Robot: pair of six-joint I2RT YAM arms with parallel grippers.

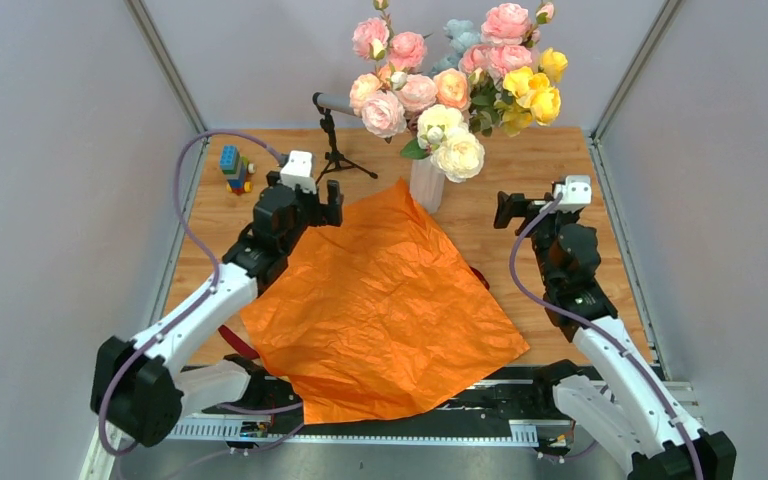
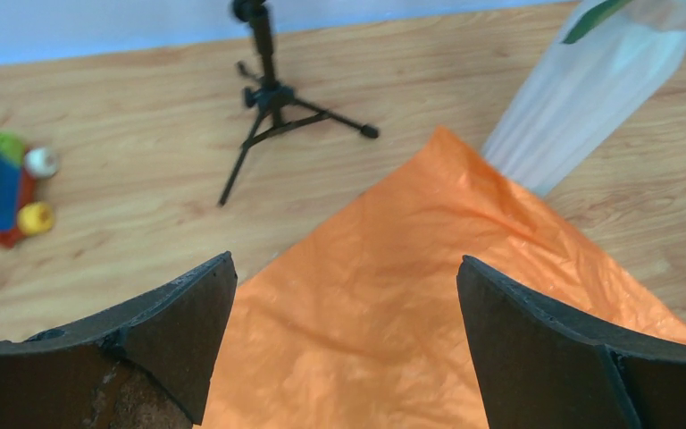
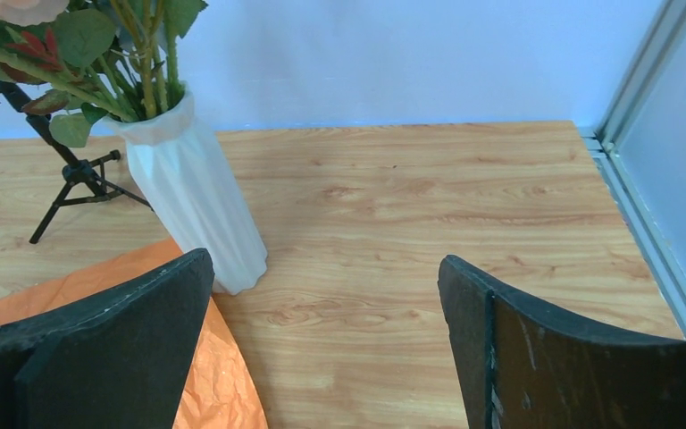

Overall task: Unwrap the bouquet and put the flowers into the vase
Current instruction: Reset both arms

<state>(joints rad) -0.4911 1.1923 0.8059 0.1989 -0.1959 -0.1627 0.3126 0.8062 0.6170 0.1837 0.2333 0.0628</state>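
The flowers, roses in pink, peach, cream, yellow and pale blue, stand in the white ribbed vase at the back centre. The bouquet's orange paper lies spread flat in front of the vase. Dark red ribbon pokes out from under the paper's left edge. My left gripper hovers open over the paper's far left edge with nothing between its fingers. My right gripper is open and holds nothing, to the right of the vase, above bare wood. Green stems fill the vase mouth.
A black microphone tripod stands just left of the vase. A small stack of toy blocks sits at the back left. Grey walls and metal rails close in the table on three sides.
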